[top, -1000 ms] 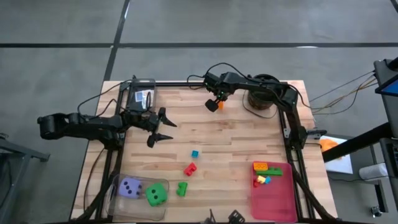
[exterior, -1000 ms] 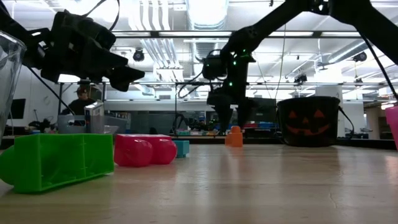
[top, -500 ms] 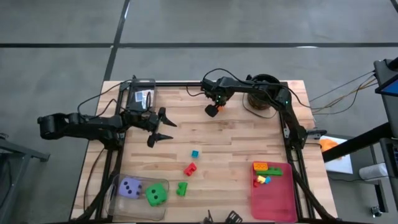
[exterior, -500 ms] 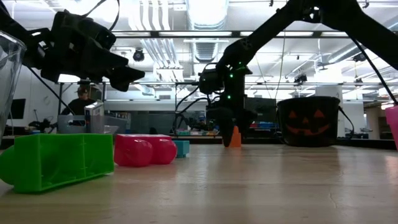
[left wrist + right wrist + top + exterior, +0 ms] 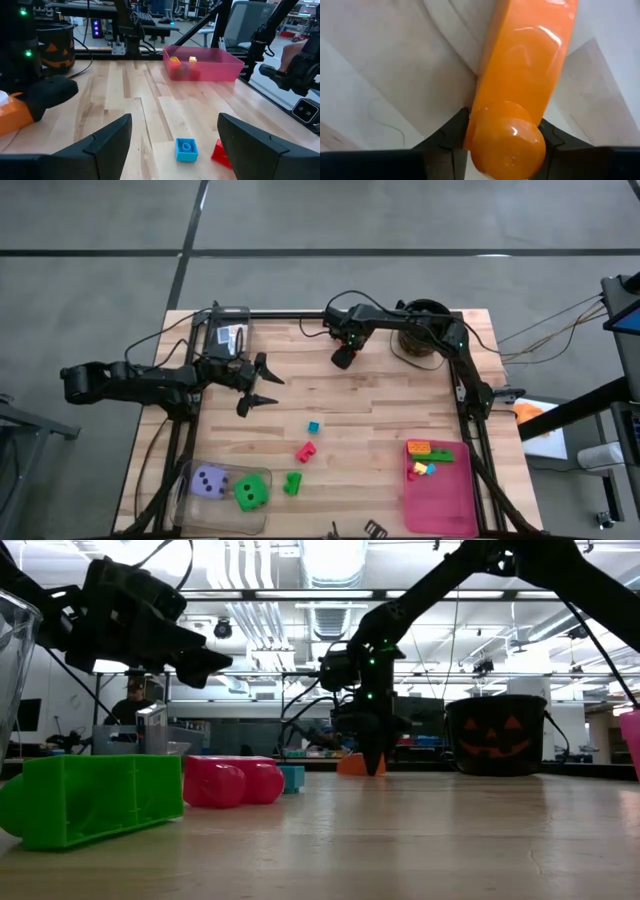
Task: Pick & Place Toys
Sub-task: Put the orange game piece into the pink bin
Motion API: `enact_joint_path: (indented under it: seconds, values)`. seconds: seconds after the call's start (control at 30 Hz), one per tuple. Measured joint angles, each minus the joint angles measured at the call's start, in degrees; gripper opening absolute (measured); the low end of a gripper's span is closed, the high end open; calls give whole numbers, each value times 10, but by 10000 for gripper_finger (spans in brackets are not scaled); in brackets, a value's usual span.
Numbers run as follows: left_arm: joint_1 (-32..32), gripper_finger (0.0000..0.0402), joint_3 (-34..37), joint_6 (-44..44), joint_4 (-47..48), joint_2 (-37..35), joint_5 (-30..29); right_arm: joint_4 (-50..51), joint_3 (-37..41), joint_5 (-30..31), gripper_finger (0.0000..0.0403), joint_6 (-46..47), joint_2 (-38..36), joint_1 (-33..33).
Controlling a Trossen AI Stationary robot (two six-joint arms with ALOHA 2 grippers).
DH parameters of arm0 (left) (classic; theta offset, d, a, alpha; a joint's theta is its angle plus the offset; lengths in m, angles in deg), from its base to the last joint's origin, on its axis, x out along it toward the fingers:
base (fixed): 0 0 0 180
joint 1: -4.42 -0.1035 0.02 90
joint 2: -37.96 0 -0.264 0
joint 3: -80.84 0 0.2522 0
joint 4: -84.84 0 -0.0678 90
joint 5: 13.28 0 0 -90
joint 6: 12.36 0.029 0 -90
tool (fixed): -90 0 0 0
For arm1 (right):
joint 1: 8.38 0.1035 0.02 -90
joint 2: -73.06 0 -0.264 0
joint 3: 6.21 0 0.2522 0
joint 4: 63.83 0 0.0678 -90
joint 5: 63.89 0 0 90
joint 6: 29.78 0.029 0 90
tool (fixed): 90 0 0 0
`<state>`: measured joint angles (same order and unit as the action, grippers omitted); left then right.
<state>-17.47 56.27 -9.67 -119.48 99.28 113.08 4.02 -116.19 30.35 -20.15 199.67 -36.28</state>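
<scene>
My right gripper (image 5: 343, 358) is down at the table's far middle, shut on an orange brick (image 5: 520, 85), which also shows low on the table in the low view (image 5: 350, 765). My left gripper (image 5: 262, 385) hovers open over the left middle, touching nothing. A teal brick (image 5: 313, 426), a red brick (image 5: 304, 451) and a green brick (image 5: 292, 483) lie loose on the wood. A green die (image 5: 250, 496) and a purple die (image 5: 209, 482) sit in a clear tub (image 5: 262, 477). My right gripper pinches the orange brick between its two fingers (image 5: 447, 137), at the end with the round stud (image 5: 507, 140). The fingers come from above, pointing down. The brick reaches away from the fingers over the wood; in the low view its underside is at table height.
A black bucket (image 5: 424, 340) stands at the far right, close behind my right arm. A pink tray (image 5: 445, 500) with several small bricks lies at the near right. A box (image 5: 228, 330) sits at the far left. Bare wood stretches between the two arms.
My right gripper has gone a little toward the table's near edge, come down over the orange brick and shut on it. The brick, upright a second ago, now shows lower and wider to the left of the fingers in the low view.
</scene>
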Motion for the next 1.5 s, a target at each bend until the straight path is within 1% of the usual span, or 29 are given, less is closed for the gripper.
enact_joint_path:
  seconds: [0.13,0.23,0.37,0.67,0.83,0.93,1.03,1.13,1.3,1.4,1.5]
  values:
    - [0,297,0,3,6,0,0,2,0,3,131,-13,-1,13]
    - [0,297,0,3,6,0,-4,1,0,21,131,-28,-6,31]
    - [0,297,0,4,6,0,-5,-21,1,22,131,-52,-24,64]
    - [0,297,0,4,6,0,-6,-95,4,8,131,-104,-67,165]
    - [0,297,0,4,6,0,-6,-184,52,6,131,-118,-101,228]
    - [0,297,0,4,6,0,-6,-242,104,5,130,-127,-131,259]
    - [0,297,0,4,6,0,-6,-334,180,3,130,-130,-170,290]
    - [1,297,0,7,6,0,-6,-460,269,-12,130,-117,-222,323]
    - [1,297,0,9,5,0,-8,-660,415,-11,130,-91,-312,390]
    - [1,297,0,9,6,0,-8,-720,478,28,130,-72,-365,439]
    - [1,297,0,9,6,0,-8,-716,520,94,130,-42,-413,492]
